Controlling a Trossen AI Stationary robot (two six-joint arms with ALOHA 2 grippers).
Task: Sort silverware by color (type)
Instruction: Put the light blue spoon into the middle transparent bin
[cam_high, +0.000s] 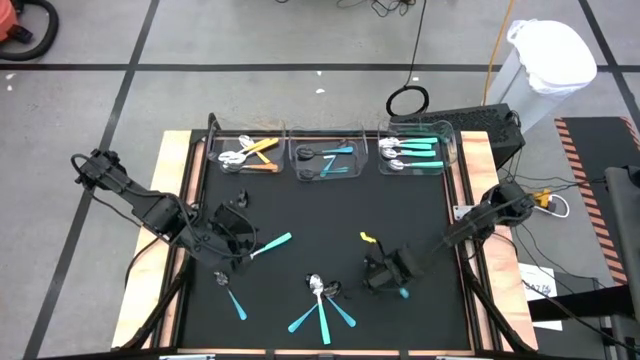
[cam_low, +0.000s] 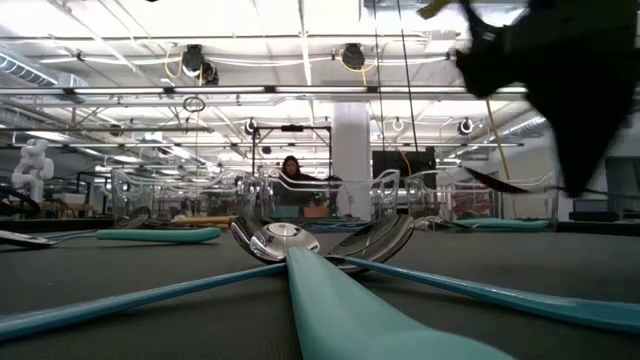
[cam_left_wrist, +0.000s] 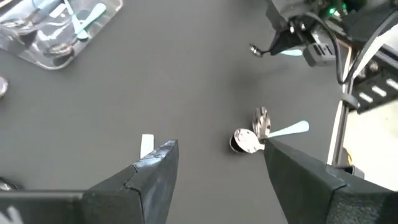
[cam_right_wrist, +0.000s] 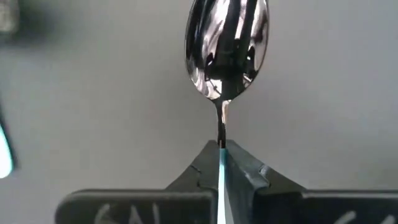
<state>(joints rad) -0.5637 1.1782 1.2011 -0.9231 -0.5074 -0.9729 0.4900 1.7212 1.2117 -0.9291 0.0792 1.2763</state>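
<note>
My right gripper (cam_high: 390, 272) hangs over the black mat's near right part, pointing down, shut on a spoon with a shiny silver bowl (cam_right_wrist: 227, 50) and a teal handle. My left gripper (cam_high: 236, 238) hovers open over the mat's left side, next to a loose teal-handled spoon (cam_high: 272, 242) that lies flat on the mat. Nothing is between its fingers (cam_left_wrist: 217, 163). More teal-handled spoons lie in a fan (cam_high: 320, 300) near the front edge, bowls together (cam_low: 280, 240). Another lies at the near left (cam_high: 232, 298). My right gripper pinches the spoon's teal handle (cam_right_wrist: 221, 171) between its two fingers, at the end where the handle meets the thin metal neck (cam_right_wrist: 221, 127). The fingers come from above, pointing down, and lie across the handle. The bowl sticks out level past the fingertips.
Three clear bins stand along the mat's far edge. The left one (cam_high: 250, 155) holds orange-handled spoons, the middle one (cam_high: 325, 158) dark-bowled teal spoons, the right one (cam_high: 415, 153) silver teal spoons. A small yellow piece (cam_high: 368, 238) is on my right gripper. Wooden table rim (cam_high: 175, 200) surrounds the mat.
</note>
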